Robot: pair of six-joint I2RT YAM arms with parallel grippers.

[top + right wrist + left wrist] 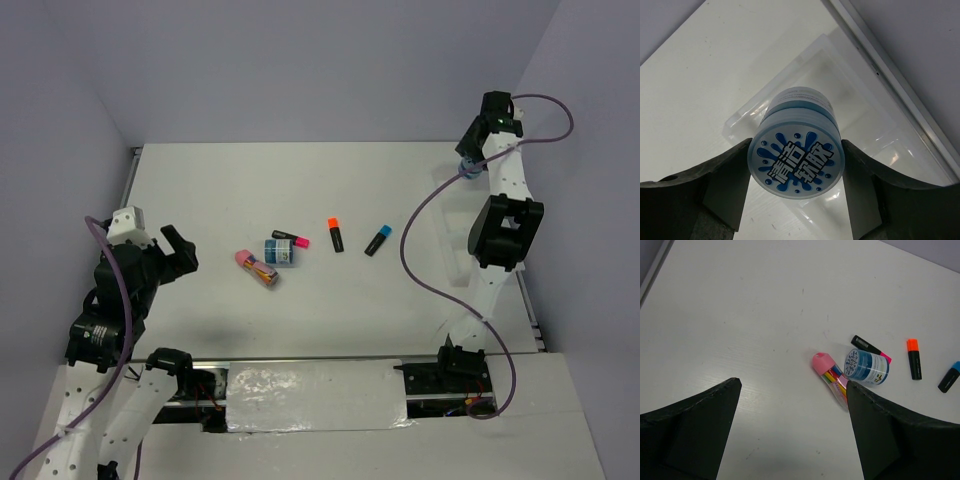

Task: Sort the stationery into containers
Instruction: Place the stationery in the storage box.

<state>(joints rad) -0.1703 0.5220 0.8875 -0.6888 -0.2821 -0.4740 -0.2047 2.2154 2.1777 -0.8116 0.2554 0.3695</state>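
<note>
The right claw (796,172) is clamped on a round blue tub (799,125), which hangs over a clear tray (742,117) at the far right of the table (740,315). The left claw (792,385) stands wide apart, holding nothing. Beyond it lie a pink packet (830,377), just beside a second tub (867,367), then a pink highlighter (870,348), an orange highlighter (914,359) and a blue highlighter (950,377).

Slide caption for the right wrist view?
Right gripper holding a round blue-and-white jar over a clear plastic tray.

L wrist: blue-capped highlighter (949,380) cut off at R edge; R wrist: tray (860,107) partly hidden behind round tub (796,165).
</note>
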